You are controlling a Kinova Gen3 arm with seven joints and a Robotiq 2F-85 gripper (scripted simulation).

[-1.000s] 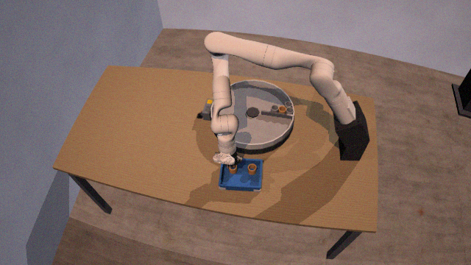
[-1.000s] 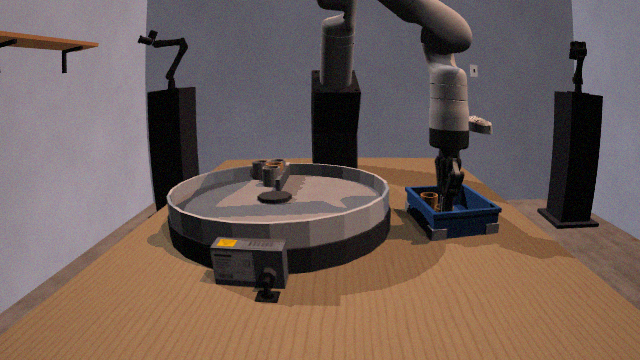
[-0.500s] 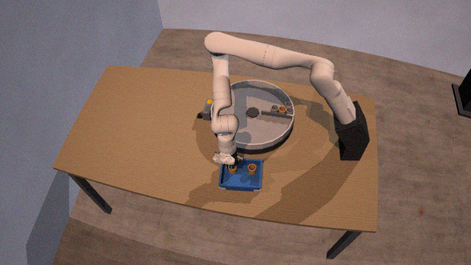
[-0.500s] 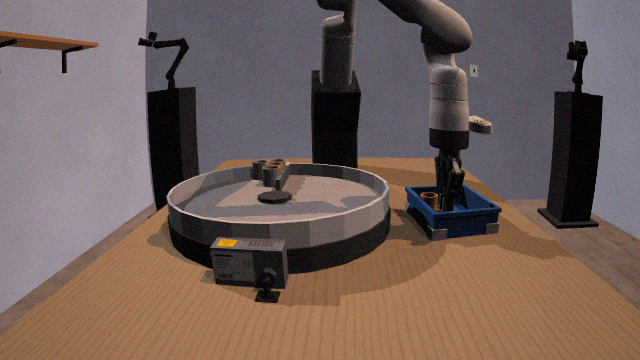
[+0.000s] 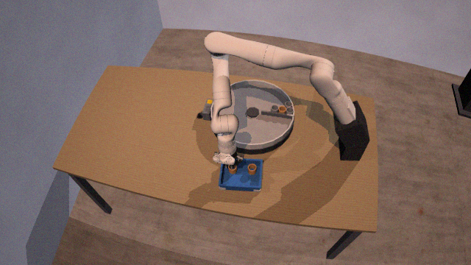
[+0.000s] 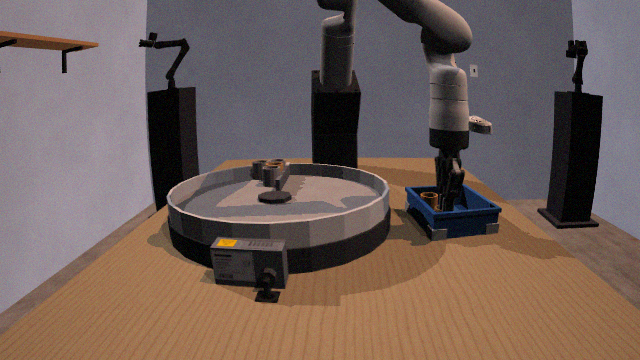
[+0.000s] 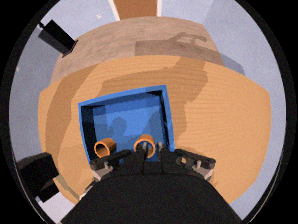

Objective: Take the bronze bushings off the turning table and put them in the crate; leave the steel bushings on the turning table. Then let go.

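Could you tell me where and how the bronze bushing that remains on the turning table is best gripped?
Grip the bronze bushing across its upright wall, coming straight down from above: its open bore faces up, and steel bushings crowd its sides beside the bar, so set the fingers in the free gaps.
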